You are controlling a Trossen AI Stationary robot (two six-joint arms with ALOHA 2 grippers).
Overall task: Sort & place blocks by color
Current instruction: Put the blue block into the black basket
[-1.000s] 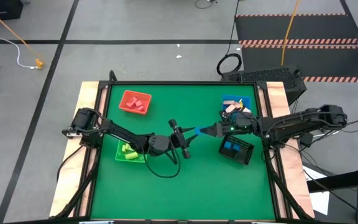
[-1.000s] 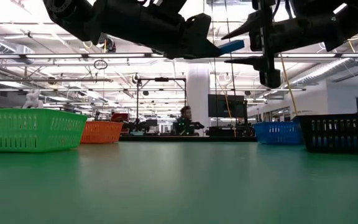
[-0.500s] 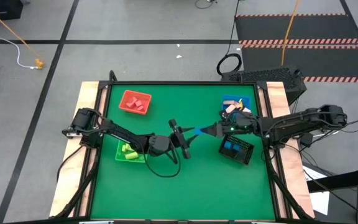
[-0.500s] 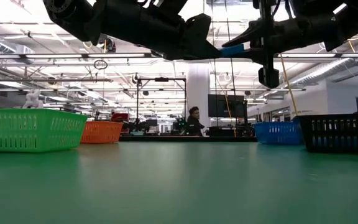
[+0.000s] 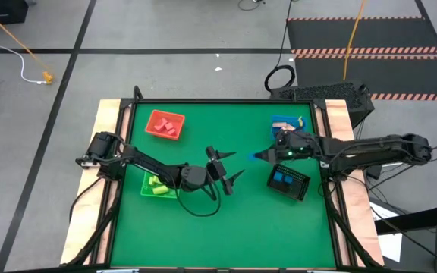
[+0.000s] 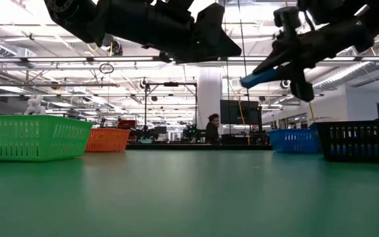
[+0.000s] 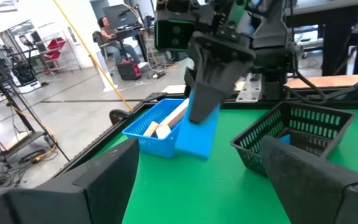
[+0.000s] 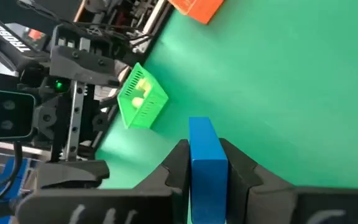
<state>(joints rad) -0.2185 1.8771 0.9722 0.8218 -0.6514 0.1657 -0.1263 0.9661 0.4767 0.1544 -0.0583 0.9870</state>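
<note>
We see the green table (image 5: 226,235) from above, with both arms reaching toward its centre. Beyond the fingers of the left gripper stand the black mesh basket (image 5: 288,180) and the blue tray (image 5: 290,123); behind the left gripper (image 5: 224,167) lie the green tray (image 5: 158,186) and the red tray (image 5: 165,124). The left gripper hovers above the table with its fingers spread wide and empty, the right gripper facing it just apart. The right gripper's fingers are closed on the blue block (image 8: 205,163), which sits between the pads and projects well past the fingertips, clear of the table. We judge this block to be rigid, light wood with smooth painted faces, so it may pivot or slip if pinched near one end. The flat opposite faces near its middle offer the surest hold. It appears bound for the black mesh basket.
</note>
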